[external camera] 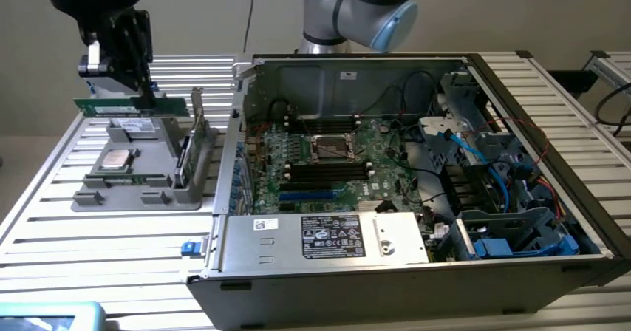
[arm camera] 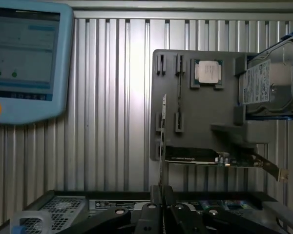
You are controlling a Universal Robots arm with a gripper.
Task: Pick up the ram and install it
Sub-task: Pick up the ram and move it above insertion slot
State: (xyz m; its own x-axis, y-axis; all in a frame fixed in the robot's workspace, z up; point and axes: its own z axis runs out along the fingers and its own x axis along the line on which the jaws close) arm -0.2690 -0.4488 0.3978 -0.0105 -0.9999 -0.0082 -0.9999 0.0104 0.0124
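Hand (external camera: 145, 100) pinches the ram (external camera: 106, 108) narrowly along its upper edge; board judged light, stiff, thin and brittle

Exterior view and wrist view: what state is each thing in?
gripper: shut on the ram
ram: held in the air over the grey holder, not installed
computer case: open, motherboard exposed
processor chip: lying flat in the holder
drive: seated in the holder
teach pendant: screen lit

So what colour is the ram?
The ram is green, best seen in the exterior view.
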